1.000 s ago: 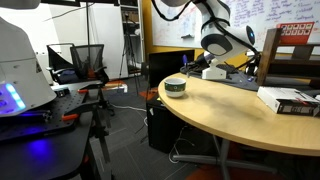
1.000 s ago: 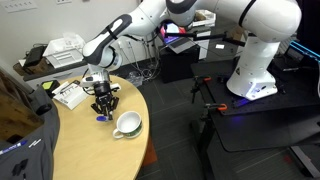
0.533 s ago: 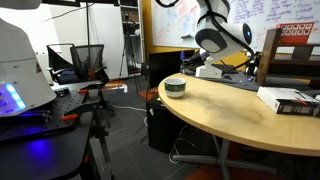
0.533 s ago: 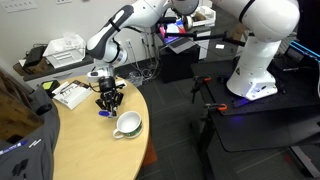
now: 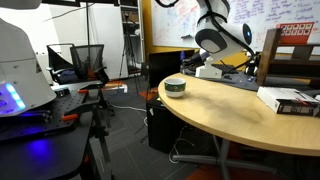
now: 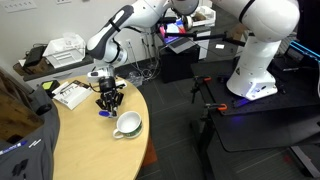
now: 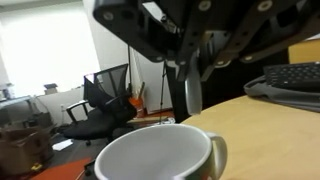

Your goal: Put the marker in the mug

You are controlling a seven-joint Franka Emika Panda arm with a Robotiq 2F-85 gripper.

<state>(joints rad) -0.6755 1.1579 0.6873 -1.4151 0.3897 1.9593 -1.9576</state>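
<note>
— Pincer (image 6: 107, 103): open or closed?
— Closed on the marker (image 7: 188, 90), going by the wrist view. Pale stick clamped in the jaws, hanging upright. Tip not touching the counter (image 6: 90, 150).
— And the mug (image 6: 127, 125)?
— Upright on the counter, at 4 o'clock from the pincer in an exterior view, near but apart. In the wrist view, low at 6 o'clock under the marker, pale inside turned up to the camera, handle at 3 o'clock.
— Marker over the opening?
— Not in an exterior view: beside the mug, at about 10 o'clock from it. Not yet inside.
— Anything else on the counter?
— 1 flat white box (image 6: 70, 94) at 10 o'clock from the pincer, well apart from the mug. Dark cloth (image 6: 18, 105) at 9 o'clock, by the counter's edge. Keyboard (image 7: 290, 80) at 3 o'clock in the wrist view, behind the mug.
</note>
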